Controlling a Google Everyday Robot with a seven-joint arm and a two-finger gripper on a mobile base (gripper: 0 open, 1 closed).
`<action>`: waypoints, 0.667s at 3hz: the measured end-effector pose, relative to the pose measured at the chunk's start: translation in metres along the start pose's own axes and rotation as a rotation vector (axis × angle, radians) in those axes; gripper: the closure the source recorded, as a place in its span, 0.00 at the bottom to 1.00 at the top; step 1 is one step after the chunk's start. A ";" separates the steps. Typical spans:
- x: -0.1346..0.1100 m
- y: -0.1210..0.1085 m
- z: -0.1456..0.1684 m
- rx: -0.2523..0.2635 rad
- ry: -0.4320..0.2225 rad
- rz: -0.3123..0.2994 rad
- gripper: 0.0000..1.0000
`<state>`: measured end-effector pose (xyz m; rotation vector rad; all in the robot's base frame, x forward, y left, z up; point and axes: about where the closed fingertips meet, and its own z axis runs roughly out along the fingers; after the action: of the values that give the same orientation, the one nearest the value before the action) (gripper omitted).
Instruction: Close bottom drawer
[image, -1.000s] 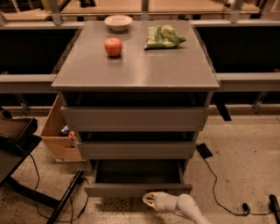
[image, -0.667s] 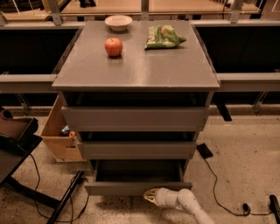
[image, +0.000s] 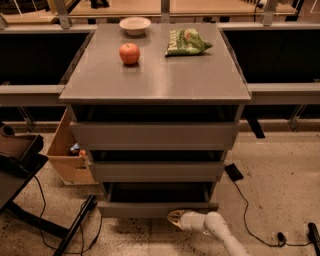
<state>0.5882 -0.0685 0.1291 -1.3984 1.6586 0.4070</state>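
**Q:** Where was the bottom drawer (image: 140, 209)?

**A:** At lower centre of the frame, standing part-way out beneath the two upper drawers.

**Q:** And the hand (image: 173, 217)?

**A:** Right of centre, just at the lower edge of that drawer's front panel. It was shut; any hold could not be told.

**Q:** On the counter (image: 155, 80)?

**A:** An apple (image: 129, 53), a bowl (image: 135, 25) and a green snack bag (image: 186, 41), in the upper frame.

A round red apple (image: 129, 53), a white ceramic bowl (image: 135, 25) and a green plastic snack bag (image: 186, 42) lie apart on the grey cabinet top (image: 155, 80). A brown cardboard box (image: 67, 157) stands at its left. The gripper (image: 174, 218) is low, near the floor.
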 end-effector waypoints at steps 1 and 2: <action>0.002 -0.017 -0.002 0.019 0.010 -0.011 1.00; 0.003 -0.034 -0.005 0.041 0.021 -0.018 1.00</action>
<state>0.6172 -0.0843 0.1390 -1.3911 1.6612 0.3472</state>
